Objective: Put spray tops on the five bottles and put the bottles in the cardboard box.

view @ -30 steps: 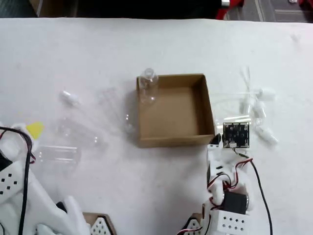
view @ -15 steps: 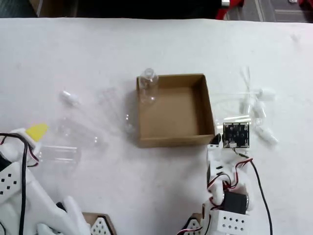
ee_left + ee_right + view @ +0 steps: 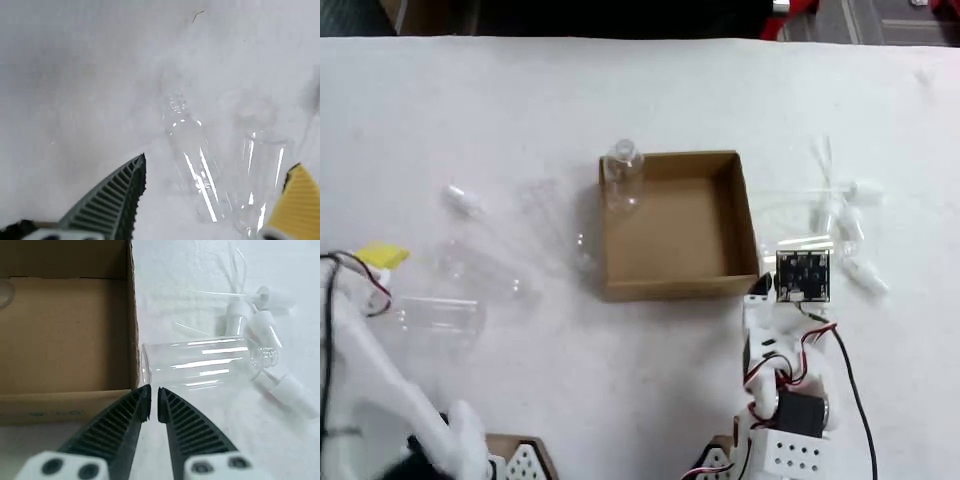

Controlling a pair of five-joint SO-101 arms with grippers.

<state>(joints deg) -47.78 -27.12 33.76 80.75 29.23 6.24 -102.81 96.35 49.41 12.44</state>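
Observation:
The open cardboard box (image 3: 680, 225) sits mid-table. One clear bottle (image 3: 623, 175) stands upright against its far left corner. Several clear bottles lie on the left, among them one (image 3: 440, 315) close to my left arm's yellow fingertip (image 3: 382, 255). My left gripper (image 3: 220, 162) is open above two lying bottles (image 3: 192, 155) (image 3: 260, 175). My right gripper (image 3: 152, 392) is shut and holds nothing, at the box's near right corner. Just beyond it lies a capless bottle (image 3: 200, 365) beside the box wall (image 3: 134, 315). Spray tops (image 3: 265, 325) lie past that bottle.
A single spray top (image 3: 463, 198) lies at the far left. The cluster of white spray tops with thin tubes (image 3: 845, 225) is right of the box. The right arm's body and wires (image 3: 790, 380) occupy the near right.
My left arm has shifted to the left near the table's front, and its yellow fingertip moved slightly left and away. The right arm and the bottles have not moved.

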